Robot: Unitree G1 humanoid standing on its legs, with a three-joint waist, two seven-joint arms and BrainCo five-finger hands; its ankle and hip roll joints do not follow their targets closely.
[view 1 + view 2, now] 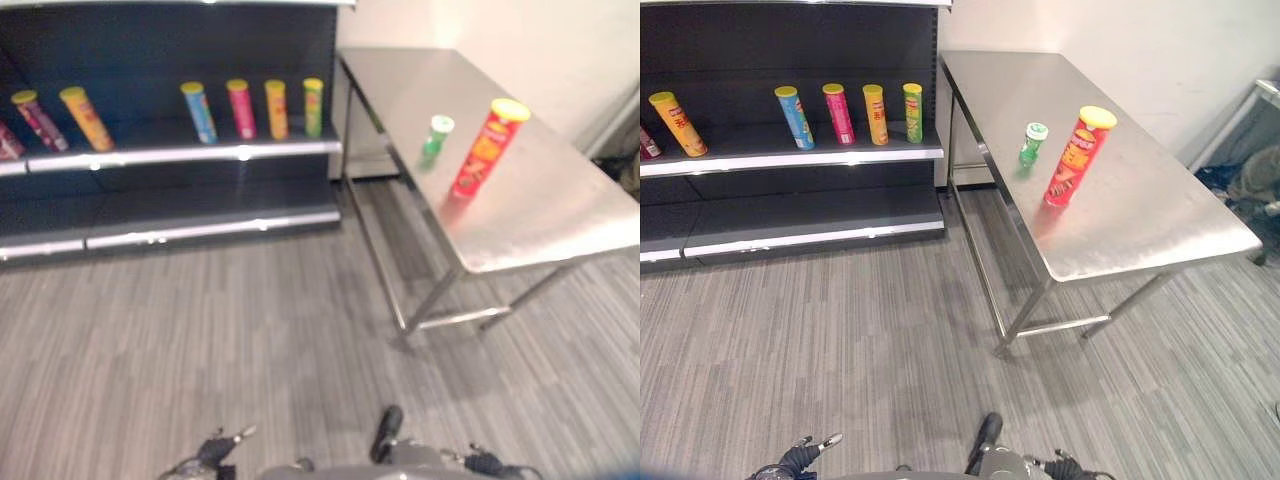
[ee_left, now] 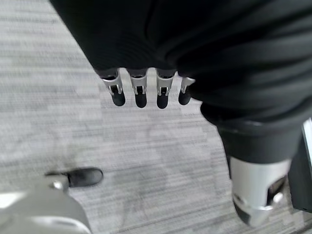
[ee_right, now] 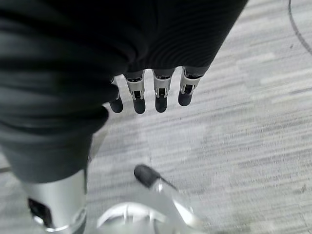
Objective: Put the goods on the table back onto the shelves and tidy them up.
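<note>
Head views: tall red snack can with yellow lid (image 1: pixel 1074 157) upright on steel table (image 1: pixel 1140 215), small green bottle (image 1: pixel 1032 144) just beside; both far ahead of hands. Coloured cans (image 1: pixel 850 114) upright on dark shelf (image 1: pixel 790 150).

Left wrist: left hand (image 2: pixel 141 90) empty, fingers straight, relaxed, above grey floor (image 2: pixel 73 131).

Right wrist: right hand (image 3: pixel 156 92) empty, fingers straight, side by side.

A red can (image 1: pixel 1073 160) with a yellow lid and a small green bottle (image 1: pixel 1031 144) with a pale cap stand on the silver steel table (image 1: pixel 1160 215); on the black shelf (image 1: pixel 790 150) stand blue, pink, orange and green cans, all yellow-lidded; the floor (image 1: pixel 840 340) is grey, streaked
</note>
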